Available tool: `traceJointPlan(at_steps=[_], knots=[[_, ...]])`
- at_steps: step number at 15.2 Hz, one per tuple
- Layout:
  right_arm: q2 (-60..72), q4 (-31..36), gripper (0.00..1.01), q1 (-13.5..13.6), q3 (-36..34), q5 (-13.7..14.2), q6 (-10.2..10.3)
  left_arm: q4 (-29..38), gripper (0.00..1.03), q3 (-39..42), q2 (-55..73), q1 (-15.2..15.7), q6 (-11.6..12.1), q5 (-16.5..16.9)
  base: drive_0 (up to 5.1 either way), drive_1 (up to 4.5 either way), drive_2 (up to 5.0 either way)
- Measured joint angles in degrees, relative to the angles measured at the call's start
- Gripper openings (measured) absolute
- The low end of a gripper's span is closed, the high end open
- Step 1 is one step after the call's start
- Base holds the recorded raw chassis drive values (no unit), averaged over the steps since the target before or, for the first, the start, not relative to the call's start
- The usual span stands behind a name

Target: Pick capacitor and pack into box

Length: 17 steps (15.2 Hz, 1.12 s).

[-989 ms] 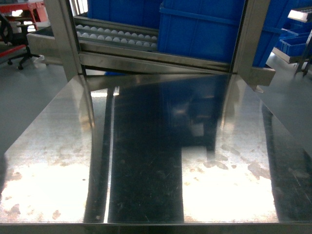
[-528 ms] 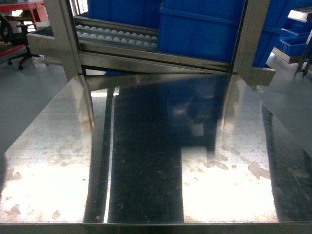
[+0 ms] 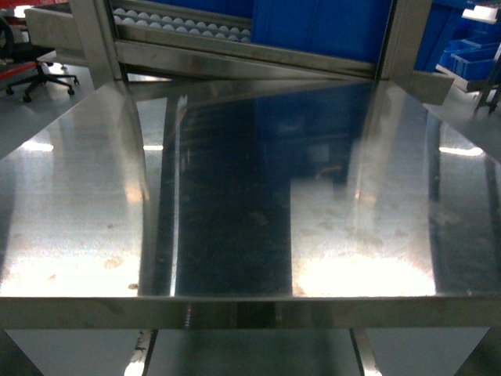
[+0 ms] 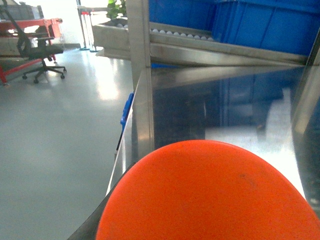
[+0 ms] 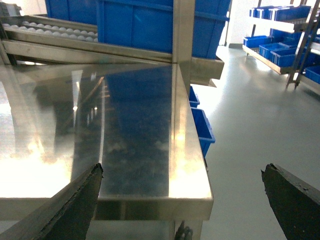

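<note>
Gaping right pincer (image 5: 182, 200) beside steel table (image 5: 140, 100).

Steel table (image 3: 235, 196), blue bins (image 3: 321, 27) behind.

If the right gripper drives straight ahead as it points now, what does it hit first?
Probably the shiny steel table's near right corner: the right gripper's open black fingers straddle it. Beyond stand the big blue plastic bins. Depth is unclear.

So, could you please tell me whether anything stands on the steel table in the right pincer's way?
Nothing visible does. The open right pincer faces the steel table, which carries no object, and neither capacitor nor box shows on it.
</note>
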<state>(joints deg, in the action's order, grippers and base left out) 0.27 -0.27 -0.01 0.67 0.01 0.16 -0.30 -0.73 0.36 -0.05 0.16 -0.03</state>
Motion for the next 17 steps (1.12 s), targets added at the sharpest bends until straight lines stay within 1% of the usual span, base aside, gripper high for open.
traceJointPlan(at_steps=[17], knots=[[0.0,-0.13,0.98,0.0,0.0,0.04,0.0,-0.22,0.43,0.0,0.0,0.0,-0.13,0.02,0.0,0.0,0.0]])
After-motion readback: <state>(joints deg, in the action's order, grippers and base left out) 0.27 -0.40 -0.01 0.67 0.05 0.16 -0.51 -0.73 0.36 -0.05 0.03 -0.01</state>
